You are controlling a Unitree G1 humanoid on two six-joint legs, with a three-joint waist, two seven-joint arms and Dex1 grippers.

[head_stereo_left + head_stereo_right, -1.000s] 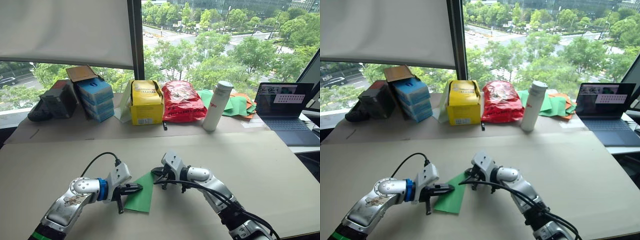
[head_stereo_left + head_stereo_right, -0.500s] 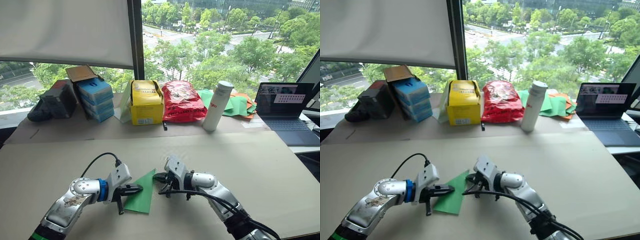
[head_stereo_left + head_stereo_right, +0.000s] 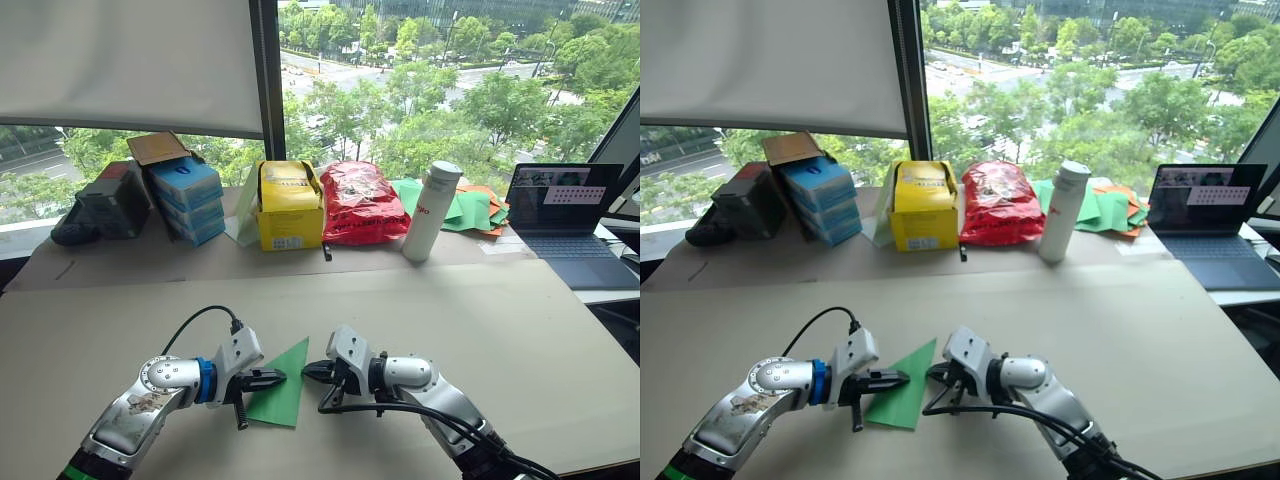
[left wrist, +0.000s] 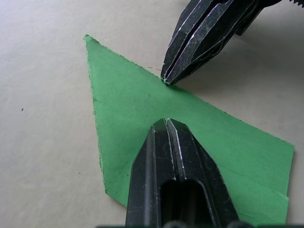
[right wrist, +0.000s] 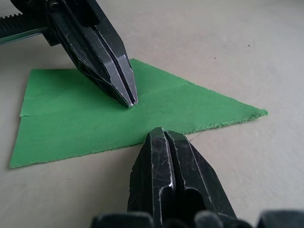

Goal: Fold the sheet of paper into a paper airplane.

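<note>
The sheet of paper (image 3: 285, 390) is bright green and lies flat on the table in front of me. It is folded into a pointed triangular wedge, the paper airplane shape, with a crease along its length (image 5: 190, 107). My left gripper (image 3: 281, 377) is shut, and its tips press down on the middle of the paper (image 4: 123, 95). My right gripper (image 3: 305, 371) is also shut. Its tips rest at the paper's right-hand edge, facing the left gripper's tips a short way apart.
Along the back of the table stand blue boxes (image 3: 190, 195), a yellow box (image 3: 290, 205), a red bag (image 3: 360, 200) and a white bottle (image 3: 430, 212). To the right are a heap of green and orange sheets (image 3: 475, 210) and a laptop (image 3: 565, 215). A dark case (image 3: 105, 205) sits far left.
My right gripper has drawn nearer along the paper's right edge, from near its far point to about its middle. The left gripper has stayed pressed on the paper.
</note>
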